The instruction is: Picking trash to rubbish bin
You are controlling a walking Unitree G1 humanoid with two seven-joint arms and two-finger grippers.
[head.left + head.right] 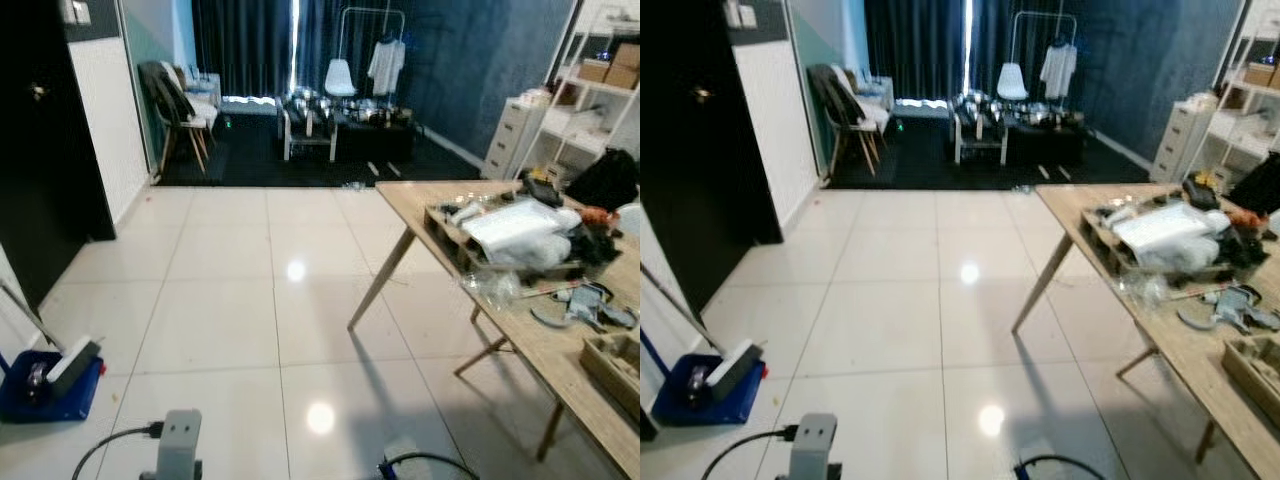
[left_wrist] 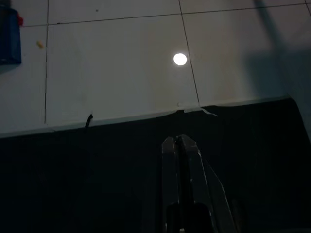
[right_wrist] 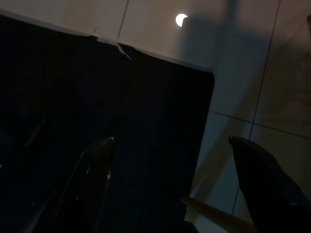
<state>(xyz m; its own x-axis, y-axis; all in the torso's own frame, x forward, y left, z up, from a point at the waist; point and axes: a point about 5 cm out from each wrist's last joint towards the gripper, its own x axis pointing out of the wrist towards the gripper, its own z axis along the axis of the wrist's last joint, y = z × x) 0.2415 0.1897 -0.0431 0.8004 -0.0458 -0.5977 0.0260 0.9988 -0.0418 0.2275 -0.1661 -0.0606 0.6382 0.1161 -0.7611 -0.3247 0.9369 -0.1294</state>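
Looking over glossy white tiled floor | cluttered light wooden table at frame right | left gripper clenched above dark mat | right gripper fingers spread | I cannot tell where trash lies

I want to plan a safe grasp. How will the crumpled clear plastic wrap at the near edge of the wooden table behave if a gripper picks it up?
The crumpled clear plastic wrap looks thin and creased, so it is probably very light and floppy. Its glossy surface suggests it may slip between fingers. It lies near the edge of the wooden table, so a push would likely slide it off.
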